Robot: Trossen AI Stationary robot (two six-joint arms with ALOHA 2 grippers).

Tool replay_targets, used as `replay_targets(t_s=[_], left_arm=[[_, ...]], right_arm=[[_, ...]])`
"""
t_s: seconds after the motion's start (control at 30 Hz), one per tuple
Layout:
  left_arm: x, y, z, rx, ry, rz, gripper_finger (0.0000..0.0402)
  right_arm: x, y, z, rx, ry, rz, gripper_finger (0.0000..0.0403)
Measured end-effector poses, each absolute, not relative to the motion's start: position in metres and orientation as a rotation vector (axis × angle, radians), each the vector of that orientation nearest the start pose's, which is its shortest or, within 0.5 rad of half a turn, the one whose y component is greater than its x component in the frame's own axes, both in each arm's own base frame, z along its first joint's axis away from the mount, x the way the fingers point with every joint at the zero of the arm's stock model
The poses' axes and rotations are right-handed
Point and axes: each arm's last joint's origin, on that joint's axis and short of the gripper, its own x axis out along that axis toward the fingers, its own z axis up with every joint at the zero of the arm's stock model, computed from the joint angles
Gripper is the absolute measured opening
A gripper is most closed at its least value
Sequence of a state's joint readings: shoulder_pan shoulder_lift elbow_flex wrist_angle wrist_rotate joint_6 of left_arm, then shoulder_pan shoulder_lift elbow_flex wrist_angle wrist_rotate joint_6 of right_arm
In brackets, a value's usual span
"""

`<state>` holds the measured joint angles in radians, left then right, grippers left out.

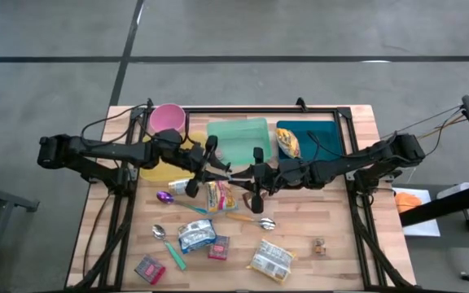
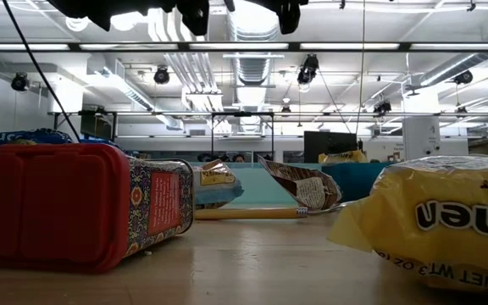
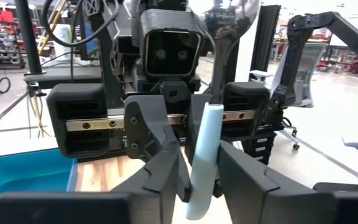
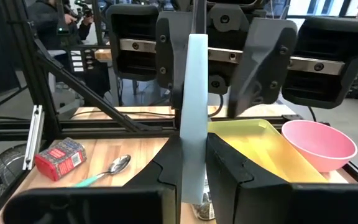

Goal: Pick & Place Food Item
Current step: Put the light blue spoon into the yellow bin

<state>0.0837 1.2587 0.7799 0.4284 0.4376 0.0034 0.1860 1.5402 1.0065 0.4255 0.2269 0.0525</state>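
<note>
Containers, high view:
- pink bowl [image 1: 168, 118] at the table's far left corner, only its own pink inside showing.
- yellow tray [image 1: 155, 171] just beside the bowl, largely under the left arm; contents not readable.
- green tray [image 1: 238, 138] in the middle, plain green floor showing.
- blue tray [image 1: 320, 137] to its right, holding one orange snack packet [image 1: 288, 143] at the end nearest the green tray.

Loose on the wood, near side:
- noodle packet [image 1: 271, 260]
- blue-white packet [image 1: 195, 236]
- red tin [image 1: 149, 268]
- a green-handled spoon [image 1: 169, 248]

Arms meet over the table's centre, both raised and level.
- right gripper [image 1: 251, 175] is clenched on the pale-blue handle of an upright spoon [image 3: 202, 162].
- left gripper [image 1: 216, 168] brackets the same handle. A gap shows beside one finger in the right wrist view, so it is not clamped.

Differences between views:
- Only the high and low views show the snack packet in the blue tray.
- Both wrist views show the spoon's metal stem rising above the handle; the left one also shows a corner of the blue tray.
- The right wrist view shows bowl and yellow tray side by side, the red tin and green-handled spoon, and a person far back.
- The low view has the red tin and noodle packet large, with the grippers only dark shapes at its top edge.
</note>
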Motion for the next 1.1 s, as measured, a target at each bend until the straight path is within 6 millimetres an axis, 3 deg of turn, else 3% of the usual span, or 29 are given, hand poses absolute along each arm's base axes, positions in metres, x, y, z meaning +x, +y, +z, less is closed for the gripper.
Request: replay_targets(t_s=[0.3, 0.63, 0.8, 1.1], left_arm=[[0.2779, 0.0112, 0.2909, 0.0, 0.041, -0.352, 0.0007], [0.2779, 0.0109, 0.2888, -0.004, 0.06, -0.358, 0.0005], [0.2777, 0.0106, 0.286, -0.033, 0.093, -0.362, 0.0051], [0.2776, 0.01, 0.285, -0.036, 0.104, -0.364, 0.0198]], right_arm=[[0.3441, 0.0587, 0.2839, 0.039, 0.107, 0.007, 0.0038], [0.3442, 0.0587, 0.2835, 0.039, 0.109, 0.006, 0.0038], [0.3442, 0.058, 0.2825, 0.037, 0.118, 0.003, 0.0038], [0.344, 0.0581, 0.2809, 0.044, 0.135, -0.003, 0.0038]])
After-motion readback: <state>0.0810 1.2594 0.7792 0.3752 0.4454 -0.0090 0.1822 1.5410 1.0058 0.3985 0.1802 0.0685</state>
